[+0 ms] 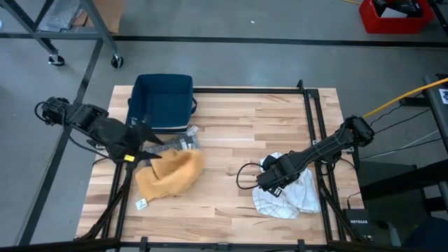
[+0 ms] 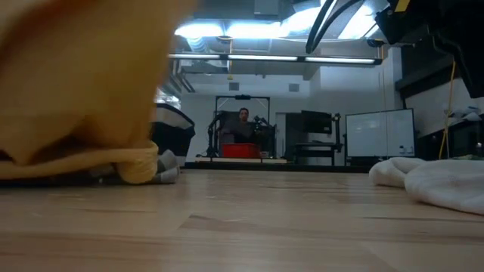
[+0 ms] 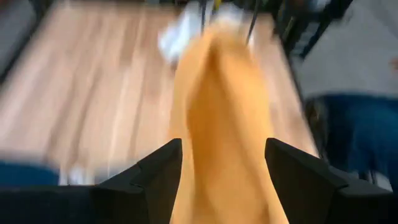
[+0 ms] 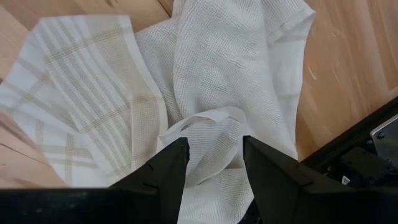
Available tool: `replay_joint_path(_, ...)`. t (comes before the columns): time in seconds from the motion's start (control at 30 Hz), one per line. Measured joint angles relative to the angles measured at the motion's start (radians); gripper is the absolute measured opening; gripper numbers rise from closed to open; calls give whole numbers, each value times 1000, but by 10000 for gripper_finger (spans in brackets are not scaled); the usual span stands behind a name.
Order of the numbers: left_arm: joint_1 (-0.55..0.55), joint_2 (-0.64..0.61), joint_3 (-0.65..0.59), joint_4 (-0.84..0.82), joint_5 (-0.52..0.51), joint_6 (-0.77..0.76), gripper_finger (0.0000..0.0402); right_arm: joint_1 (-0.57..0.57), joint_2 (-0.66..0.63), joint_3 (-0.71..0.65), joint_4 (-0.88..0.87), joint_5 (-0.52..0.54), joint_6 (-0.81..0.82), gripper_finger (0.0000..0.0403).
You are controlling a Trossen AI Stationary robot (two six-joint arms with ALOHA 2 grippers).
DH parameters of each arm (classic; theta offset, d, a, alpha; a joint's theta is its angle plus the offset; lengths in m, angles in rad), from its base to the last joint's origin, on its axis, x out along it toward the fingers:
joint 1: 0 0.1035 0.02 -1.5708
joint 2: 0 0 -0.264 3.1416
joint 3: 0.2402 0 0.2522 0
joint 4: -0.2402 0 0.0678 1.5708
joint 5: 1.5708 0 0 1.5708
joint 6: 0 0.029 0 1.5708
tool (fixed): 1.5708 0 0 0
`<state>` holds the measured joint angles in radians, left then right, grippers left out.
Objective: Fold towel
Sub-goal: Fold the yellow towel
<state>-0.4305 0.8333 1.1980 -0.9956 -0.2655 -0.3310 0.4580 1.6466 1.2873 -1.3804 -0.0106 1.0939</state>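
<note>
On the wooden table (image 1: 231,140), the left gripper (image 1: 138,143) hung with its fingers (image 3: 155,180) spread apart over an orange towel (image 1: 171,175), the cloth rising up between them in the left wrist view. The towel billowed in the air over the left half of the table, a small white tag (image 1: 141,204) showing at its near edge and a grey cloth (image 1: 183,142) poking out just behind it. Across the table, the right gripper (image 1: 269,183) hovered low over a pile of white waffle-weave towels (image 1: 290,192), one with pale stripes (image 4: 81,93), its fingers (image 4: 165,174) partly parted with a raised fold of white cloth between them; whether they actually nipped that fold could not be made out. All of it looked light, limp and prone to slumping, the sort of fabric that would sag from any single hold and drag across the wood instead of sliding cleanly, so a corner or a hemmed edge seemed the sensible place to take it, ideally two corners at once to keep an edge straight. A dark blue bin (image 1: 162,101) stood at the far left of the table, just behind the orange towel; from above it appeared to hold nothing.
</note>
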Motion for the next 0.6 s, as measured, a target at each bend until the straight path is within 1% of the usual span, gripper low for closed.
replay_joint_path(0.13,0,3,0,-179,23,-143,217,0,0,0,0,0,0,166)
replay_joint_path(0.23,0,7,0,-198,23,-162,212,0,0,0,-1,-1,-7,166)
replay_joint_path(0.33,0,16,0,-129,23,-93,207,0,0,0,-8,-31,-46,166)
replay_joint_path(0.43,0,35,0,-37,21,38,203,0,0,0,5,-53,-51,166)
replay_joint_path(0.5,0,53,0,18,20,113,202,0,0,0,33,-52,-51,166)
replay_joint_path(0.6,0,93,0,91,19,168,202,0,0,0,112,-53,-35,166)
